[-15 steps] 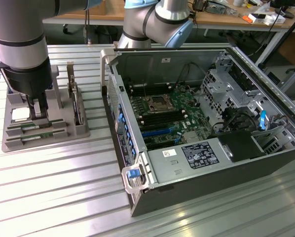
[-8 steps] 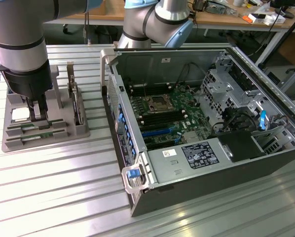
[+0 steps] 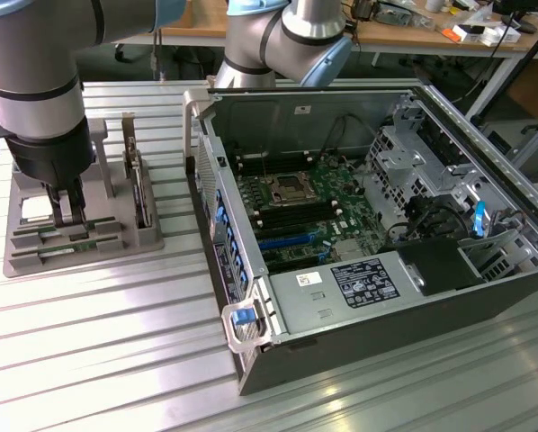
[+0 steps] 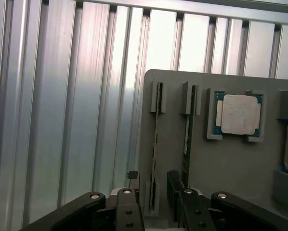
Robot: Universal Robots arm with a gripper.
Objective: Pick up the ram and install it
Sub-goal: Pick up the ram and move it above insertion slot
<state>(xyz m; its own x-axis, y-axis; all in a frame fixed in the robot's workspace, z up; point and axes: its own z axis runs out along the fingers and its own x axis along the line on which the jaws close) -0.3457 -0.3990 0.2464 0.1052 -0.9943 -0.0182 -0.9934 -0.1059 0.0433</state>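
Stage: pickup, at its start. Nothing gripped, nothing installed.

Position of gripper (image 3: pixel 67 211): low over the tray (image 3: pixel 26 259), at the exterior view's left, well apart from the case (image 3: pixel 359 315).

State of jaws: part open, one finger on each side of the ram (image 4: pixel 156 144), with a gap visible on both sides in the wrist view. No contact to be seen.

Location of ram: on edge in its tray slot, upright, between the fingers. Just beside it, in the next slot, a second stick (image 4: pixel 186 139); beyond that, the CPU (image 4: pixel 239 114) in its own pocket.

Done so far: alignment over the ram, judged good.

Not yet done: closing, lifting, carrying to the case, seating in the board (image 3: pixel 314 193). Memory slots there apparently unfilled, though hard to confirm.
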